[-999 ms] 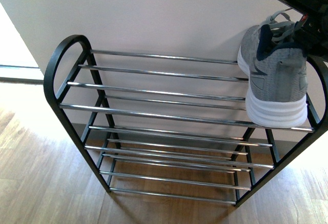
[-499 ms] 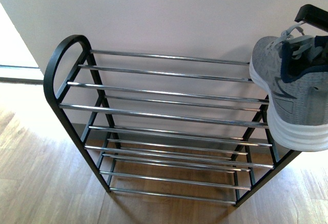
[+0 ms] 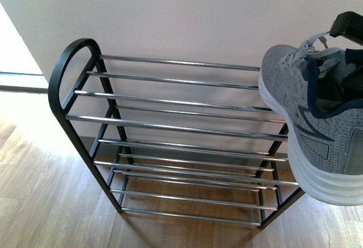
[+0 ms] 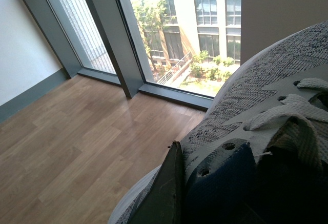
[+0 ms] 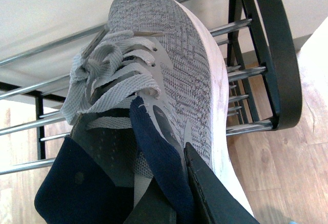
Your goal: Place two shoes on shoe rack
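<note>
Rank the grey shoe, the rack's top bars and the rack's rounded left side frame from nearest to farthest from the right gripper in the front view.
1. Grey shoe: held by the right gripper itself, at the far right.
2. Top bars: their right ends disappear behind the shoe's toe.
3. Rounded side frame: across the rack, at the far left.

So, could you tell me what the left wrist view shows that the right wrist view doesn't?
Only the left wrist view shows tall windows with a building outside. Only the right wrist view shows the rack. Both show wood floor and a grey laced shoe close up, the left arm's shoe and the right arm's shoe, each with a dark finger at its collar.
</note>
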Robot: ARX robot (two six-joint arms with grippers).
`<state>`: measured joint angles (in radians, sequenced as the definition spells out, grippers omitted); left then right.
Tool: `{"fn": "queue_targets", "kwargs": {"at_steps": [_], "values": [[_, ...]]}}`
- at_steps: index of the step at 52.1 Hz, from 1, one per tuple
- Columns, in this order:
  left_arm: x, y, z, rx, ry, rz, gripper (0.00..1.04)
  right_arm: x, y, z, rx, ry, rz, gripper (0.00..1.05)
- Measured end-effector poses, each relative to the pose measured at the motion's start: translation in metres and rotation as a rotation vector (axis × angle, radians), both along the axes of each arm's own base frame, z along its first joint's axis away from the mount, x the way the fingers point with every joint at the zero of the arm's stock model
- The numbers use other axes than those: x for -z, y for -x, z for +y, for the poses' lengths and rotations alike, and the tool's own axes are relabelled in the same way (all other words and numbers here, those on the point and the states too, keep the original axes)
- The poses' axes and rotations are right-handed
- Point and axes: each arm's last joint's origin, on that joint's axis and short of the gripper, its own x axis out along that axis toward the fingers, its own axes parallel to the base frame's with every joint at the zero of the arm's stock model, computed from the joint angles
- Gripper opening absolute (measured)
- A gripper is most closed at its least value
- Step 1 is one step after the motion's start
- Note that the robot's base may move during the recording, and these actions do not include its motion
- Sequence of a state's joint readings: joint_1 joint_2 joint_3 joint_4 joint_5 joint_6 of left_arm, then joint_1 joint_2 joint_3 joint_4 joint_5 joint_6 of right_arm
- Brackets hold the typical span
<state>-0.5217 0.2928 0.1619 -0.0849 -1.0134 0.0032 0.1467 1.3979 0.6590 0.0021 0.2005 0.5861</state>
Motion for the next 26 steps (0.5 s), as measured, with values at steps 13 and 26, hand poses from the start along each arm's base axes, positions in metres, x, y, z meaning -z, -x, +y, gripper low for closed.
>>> {"fn": "queue_targets", "kwargs": {"at_steps": [13,26], "values": [[0.0,0.0,0.0,0.0,0.0,0.0,0.02,-0.004,-0.0029,0.0048,-0.02,-0.019,-0.053,0.01],[0.0,0.0,0.0,0.0,0.0,0.0,0.02,-0.0038,-0.0061,0.005,0.019,-0.066,-0.086,0.01]]}}
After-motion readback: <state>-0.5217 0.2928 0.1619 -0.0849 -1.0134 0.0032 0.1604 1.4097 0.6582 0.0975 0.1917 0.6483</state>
